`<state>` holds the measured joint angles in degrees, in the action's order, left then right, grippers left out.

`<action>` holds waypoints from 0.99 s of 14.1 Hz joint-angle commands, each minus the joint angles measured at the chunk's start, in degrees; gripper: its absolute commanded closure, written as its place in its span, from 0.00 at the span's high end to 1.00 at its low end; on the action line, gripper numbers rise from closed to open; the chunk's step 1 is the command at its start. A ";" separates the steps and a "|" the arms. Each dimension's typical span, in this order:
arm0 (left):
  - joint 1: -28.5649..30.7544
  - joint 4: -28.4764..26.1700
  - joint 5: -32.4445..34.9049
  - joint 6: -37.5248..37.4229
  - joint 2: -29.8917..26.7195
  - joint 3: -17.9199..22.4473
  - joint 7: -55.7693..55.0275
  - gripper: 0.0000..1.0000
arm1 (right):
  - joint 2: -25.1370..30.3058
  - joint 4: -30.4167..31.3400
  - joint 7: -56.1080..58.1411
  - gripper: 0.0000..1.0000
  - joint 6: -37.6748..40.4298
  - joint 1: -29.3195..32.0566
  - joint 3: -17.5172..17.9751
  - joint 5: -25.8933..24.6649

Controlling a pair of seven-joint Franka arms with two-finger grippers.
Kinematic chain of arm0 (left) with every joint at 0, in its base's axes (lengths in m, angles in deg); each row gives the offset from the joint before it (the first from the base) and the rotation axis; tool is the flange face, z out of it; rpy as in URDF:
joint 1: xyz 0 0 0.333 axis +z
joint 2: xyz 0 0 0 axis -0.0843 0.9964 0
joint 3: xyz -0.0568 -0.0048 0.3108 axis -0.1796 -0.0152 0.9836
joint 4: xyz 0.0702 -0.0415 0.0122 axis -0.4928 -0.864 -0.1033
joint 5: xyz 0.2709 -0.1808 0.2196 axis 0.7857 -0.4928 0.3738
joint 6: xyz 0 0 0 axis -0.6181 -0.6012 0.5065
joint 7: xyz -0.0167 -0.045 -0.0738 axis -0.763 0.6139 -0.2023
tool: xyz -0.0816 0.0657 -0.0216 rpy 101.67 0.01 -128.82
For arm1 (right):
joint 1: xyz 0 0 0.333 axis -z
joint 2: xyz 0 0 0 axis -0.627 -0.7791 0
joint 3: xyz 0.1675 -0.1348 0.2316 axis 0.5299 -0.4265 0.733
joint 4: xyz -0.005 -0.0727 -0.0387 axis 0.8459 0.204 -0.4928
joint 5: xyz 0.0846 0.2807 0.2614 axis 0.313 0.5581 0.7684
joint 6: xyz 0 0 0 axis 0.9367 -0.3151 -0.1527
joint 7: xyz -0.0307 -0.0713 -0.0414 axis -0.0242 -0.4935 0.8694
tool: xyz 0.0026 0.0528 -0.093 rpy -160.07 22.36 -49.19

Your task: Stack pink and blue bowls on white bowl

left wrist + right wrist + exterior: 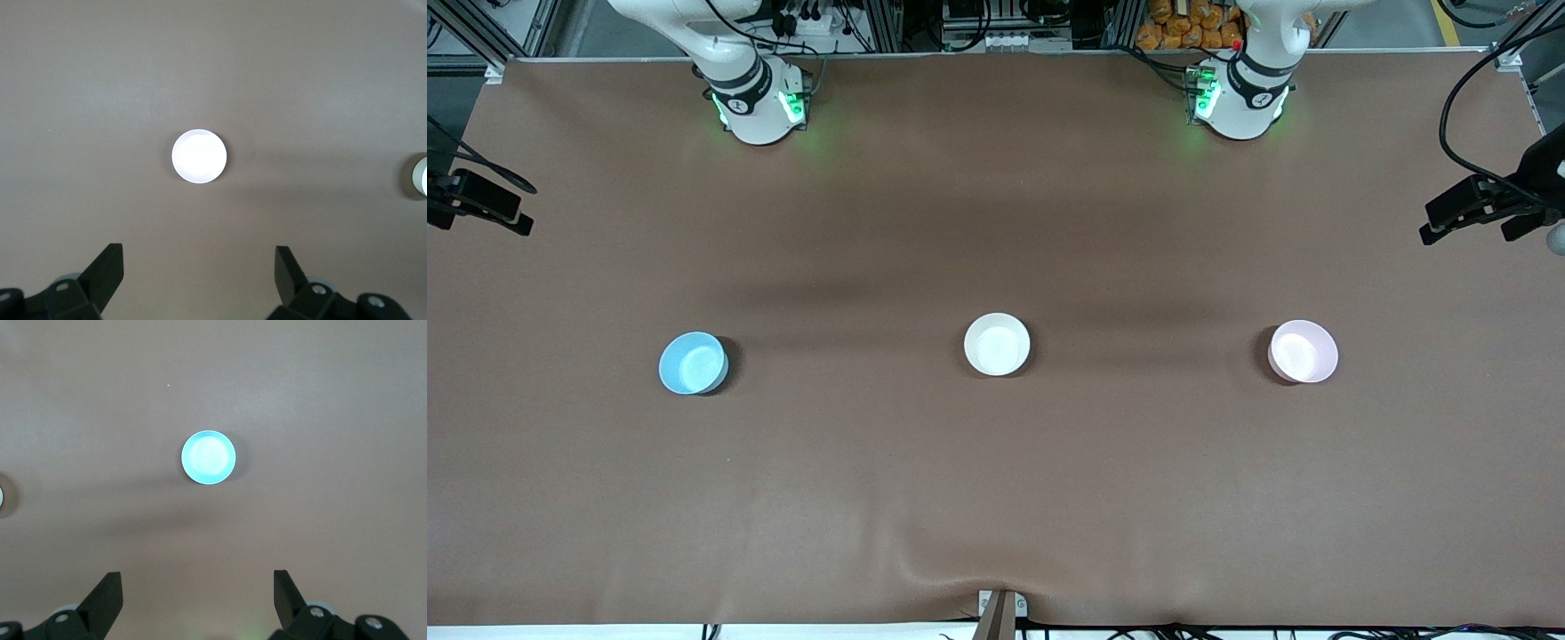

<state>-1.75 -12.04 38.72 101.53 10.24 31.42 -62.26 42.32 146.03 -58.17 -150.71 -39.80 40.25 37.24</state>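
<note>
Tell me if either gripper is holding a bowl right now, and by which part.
Nothing is held. The left gripper hangs open high over the pink bowl, the right gripper open over the blue bowl.

Front view: looking steeply down from high across the table (996, 498), facing both bases.
Left wrist view: looking straight down from high up, centring on the pink bowl (199, 156).
Right wrist view: likewise, centring on the blue bowl (208, 457).
Shared: each bowl is also showing in front view.
</note>
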 commanded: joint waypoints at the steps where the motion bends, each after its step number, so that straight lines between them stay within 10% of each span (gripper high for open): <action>1: 0.52 0.53 -0.89 -0.46 -0.12 -0.13 1.13 1.00 | -0.52 -1.16 -0.01 1.00 0.65 0.54 0.37 -0.51; 14: 1.40 -5.51 0.42 3.91 5.59 -0.04 2.62 1.00 | -0.52 -1.16 -0.01 1.00 0.74 0.45 0.37 -0.51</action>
<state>-0.66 -14.73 38.72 102.41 16.05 31.56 -60.89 42.32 146.03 -58.17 -150.71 -39.80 40.25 37.24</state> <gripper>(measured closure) 0.000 0.000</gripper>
